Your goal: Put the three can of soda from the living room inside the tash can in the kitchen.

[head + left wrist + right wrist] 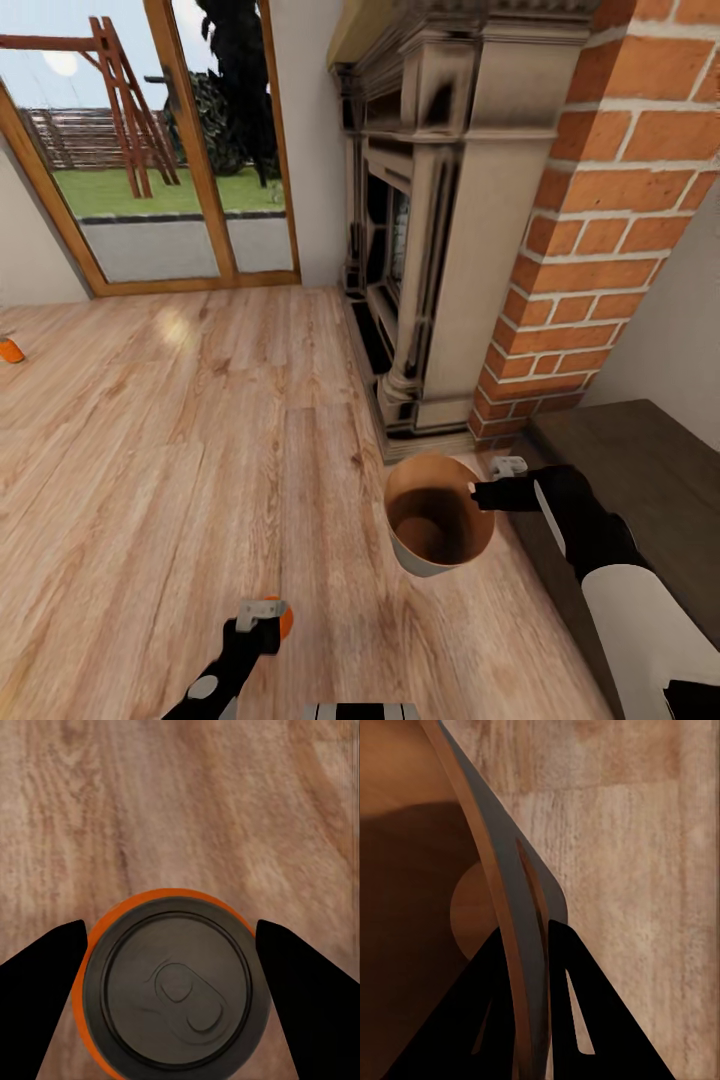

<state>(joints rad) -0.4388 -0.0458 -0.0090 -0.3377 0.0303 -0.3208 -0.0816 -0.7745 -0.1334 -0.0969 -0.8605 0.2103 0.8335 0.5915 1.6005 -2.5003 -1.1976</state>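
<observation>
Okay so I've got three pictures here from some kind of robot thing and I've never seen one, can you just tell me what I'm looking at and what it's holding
These are simulator renders of a two-armed robot on wheels, standing on a wood floor beside a brick fireplace. The big picture looks down from its head. The other two come from cameras near each gripper. The left gripper has its fingers on either side of an orange can of soda, seen from above. The right gripper pinches the rim of a small tash can, grey outside, brown inside, and nothing shows inside it. Another orange can lies far off on the floor.

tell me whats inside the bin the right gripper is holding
The tash can, pinched at its rim by the right gripper, shows only its brown wooden wall and bare bottom; no soda can lies in the part facing the head camera.
</observation>
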